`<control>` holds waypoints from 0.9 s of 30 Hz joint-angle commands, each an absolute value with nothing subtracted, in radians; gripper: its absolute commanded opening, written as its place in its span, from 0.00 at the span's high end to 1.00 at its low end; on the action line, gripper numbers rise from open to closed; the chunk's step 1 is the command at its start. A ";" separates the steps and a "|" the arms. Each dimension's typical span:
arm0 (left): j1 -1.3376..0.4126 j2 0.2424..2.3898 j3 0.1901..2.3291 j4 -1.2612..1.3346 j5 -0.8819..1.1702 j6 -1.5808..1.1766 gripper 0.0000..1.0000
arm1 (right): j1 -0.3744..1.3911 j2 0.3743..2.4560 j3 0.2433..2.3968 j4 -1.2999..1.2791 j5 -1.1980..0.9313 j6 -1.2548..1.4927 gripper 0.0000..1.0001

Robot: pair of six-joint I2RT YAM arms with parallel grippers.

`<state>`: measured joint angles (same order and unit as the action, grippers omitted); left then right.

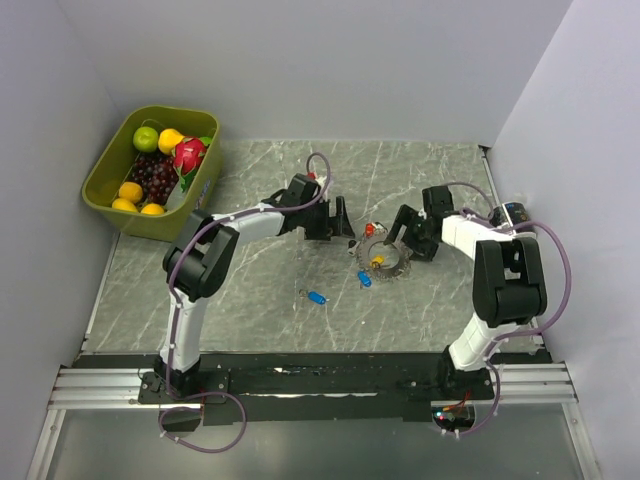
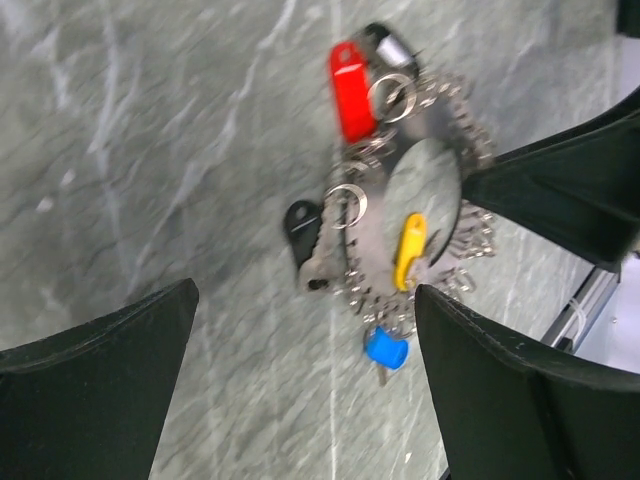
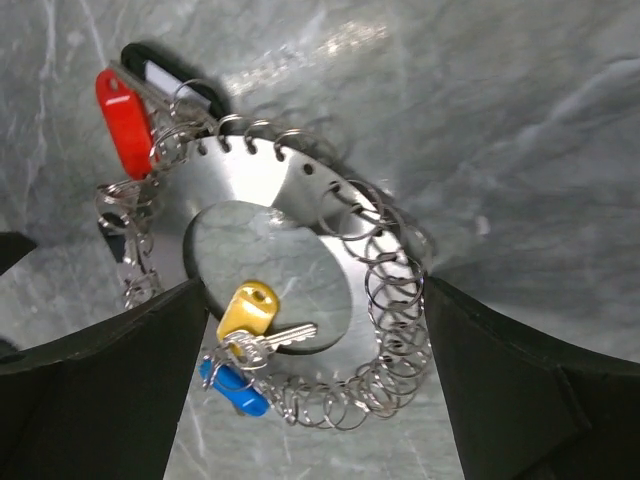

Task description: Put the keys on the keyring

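Fruit fills an olive-green plastic basket [image 1: 180,215] at the far left edge of the grey marbled desk [image 1: 250,320]. Only the top view shows a lone blue-headed key [image 1: 316,297] on open desk. The left gripper [image 2: 305,300] is spread, facing the silvery loop-rimmed keyring [image 1: 386,262] at mid-desk, with red key [image 2: 349,88], black key [image 2: 300,228], yellow key [image 2: 409,247] and blue key [image 2: 385,350] at its rim. The right gripper [image 3: 312,290] straddles it, spread; a white label [image 3: 165,75] by the red key is too blurred to read.
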<state>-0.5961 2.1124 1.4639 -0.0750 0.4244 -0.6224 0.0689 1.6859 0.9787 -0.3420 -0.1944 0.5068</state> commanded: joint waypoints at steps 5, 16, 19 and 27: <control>-0.586 2.025 1.427 -0.216 0.335 -0.601 0.04 | 0.120 1.784 1.074 -0.380 -0.376 0.494 0.11; -0.483 1.895 1.322 -0.301 0.244 -0.601 0.04 | 0.236 1.792 1.209 -0.341 -0.425 0.549 0.09; -0.479 1.853 1.301 -0.328 0.154 -0.583 0.04 | 0.235 1.752 1.198 -0.363 -0.384 0.528 0.09; -0.466 1.850 1.263 -0.289 0.267 -0.587 0.03 | 0.235 1.718 1.083 -0.364 -0.391 0.491 0.11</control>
<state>-0.4690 1.8751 1.2903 -0.3202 0.1860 -0.5869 0.2394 1.7508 1.1328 -0.3614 -0.3897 0.5171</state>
